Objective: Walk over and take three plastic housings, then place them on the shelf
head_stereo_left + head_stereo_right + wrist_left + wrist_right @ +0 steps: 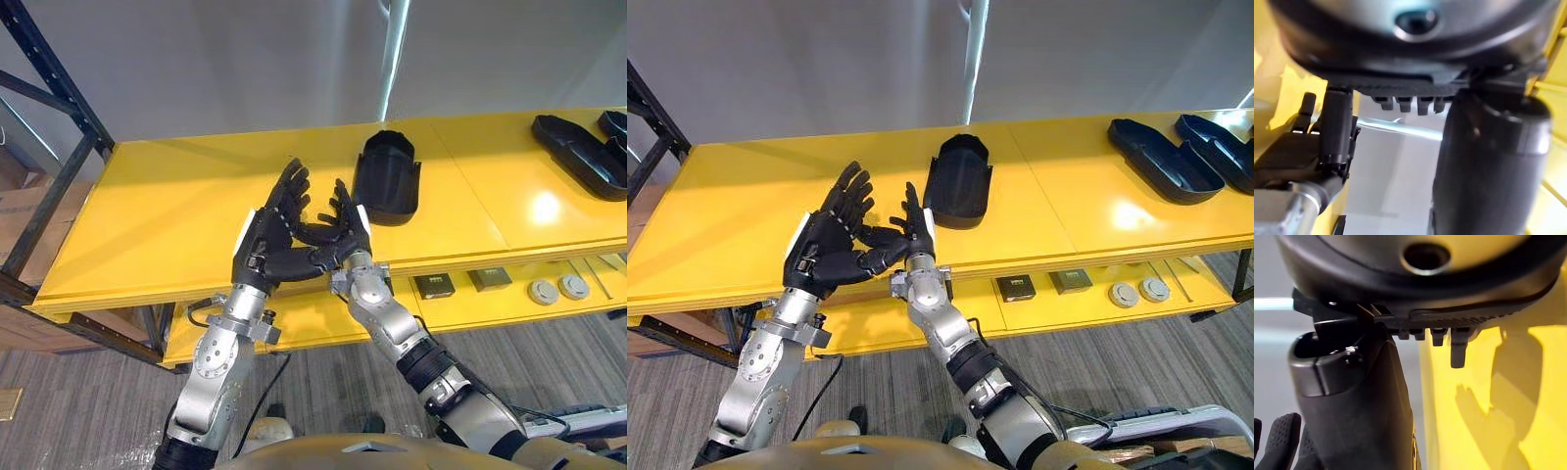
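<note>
We note a yellow bench (176,196) against a plain grey wall (245,59), a dark metal rack (59,108) at its left end and a grey plank floor (1117,352) below. One black plastic housing (389,178) lies on the bench top near the middle. Two more housings (1164,160) lie far right. The left hand (269,235) and right hand (343,230) hover over the front edge, close together, fingers straight, holding nothing. The lower shelf (313,318) carries small boxes (432,285) and round discs (542,291).
</note>
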